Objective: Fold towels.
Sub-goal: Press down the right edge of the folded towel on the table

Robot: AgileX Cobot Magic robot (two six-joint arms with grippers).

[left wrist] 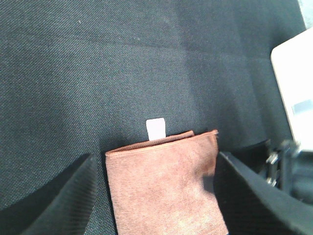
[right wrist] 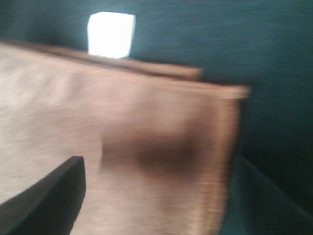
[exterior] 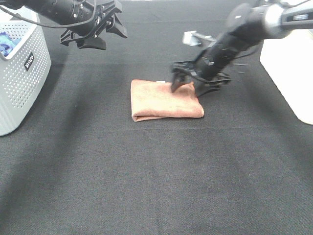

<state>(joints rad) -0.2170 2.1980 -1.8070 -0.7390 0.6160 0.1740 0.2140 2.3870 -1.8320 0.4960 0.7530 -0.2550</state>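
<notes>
The reddish-brown towel (exterior: 164,102) lies folded into a flat rectangle in the middle of the black table, its small white tag (exterior: 160,81) at the far edge. My right gripper (exterior: 191,87) is open and low over the towel's far right corner, one finger (exterior: 176,84) on the cloth and the other just past the towel's right edge. The blurred right wrist view shows that corner (right wrist: 146,147) and the tag (right wrist: 111,34) between the open jaws. My left gripper (exterior: 105,35) is open, empty and raised at the far left. Its wrist view shows the towel (left wrist: 166,191) and tag (left wrist: 156,128).
A white perforated basket (exterior: 22,73) stands at the left edge. A white box (exterior: 288,73) stands at the right edge. A small grey part is fixed to the right arm. The table cover is black cloth (exterior: 156,186).
</notes>
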